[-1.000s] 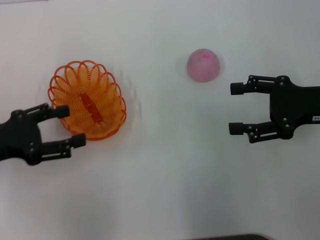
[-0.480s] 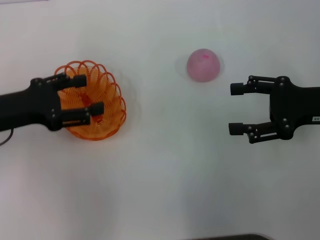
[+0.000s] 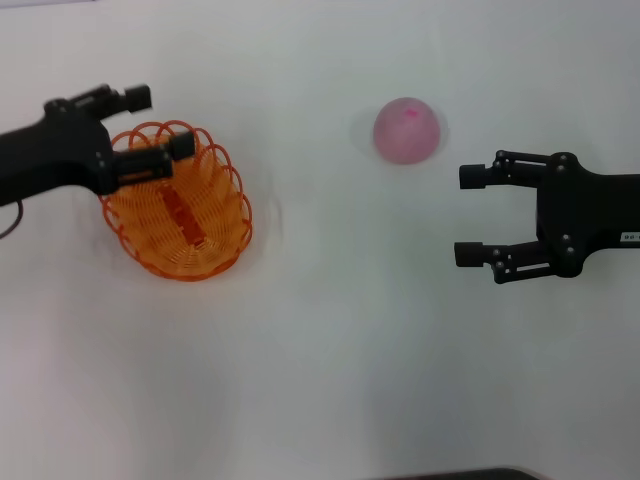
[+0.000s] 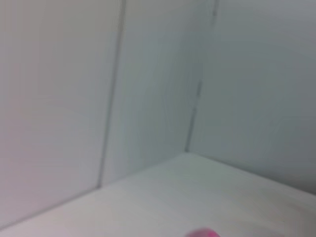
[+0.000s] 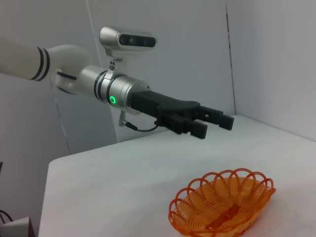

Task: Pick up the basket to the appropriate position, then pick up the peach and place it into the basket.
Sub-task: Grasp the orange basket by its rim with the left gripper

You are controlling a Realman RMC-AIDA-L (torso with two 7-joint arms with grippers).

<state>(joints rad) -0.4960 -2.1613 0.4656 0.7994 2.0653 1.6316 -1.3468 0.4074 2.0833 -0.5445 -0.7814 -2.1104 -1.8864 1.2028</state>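
The orange basket point(image 3: 226, 205) sits on the white table at the left; it also shows in the right wrist view point(image 5: 222, 203). My left gripper point(image 3: 160, 122) is open and empty, over the basket's far left rim. In the right wrist view the left gripper point(image 5: 215, 124) hovers well above the basket, apart from it. The pale-pink peach point(image 3: 407, 130) lies at the far middle right; a sliver of the peach shows in the left wrist view point(image 4: 202, 233). My right gripper point(image 3: 467, 216) is open and empty, to the right of the peach and nearer to me.
The white table point(image 3: 330, 360) stretches bare around the things. A dark edge point(image 3: 460, 474) shows at the near side. White walls point(image 4: 148, 89) meet in a corner behind the table.
My left gripper has moved from the basket's near left side, across it, to above its far left rim. The basket, peach and right arm have stayed put.
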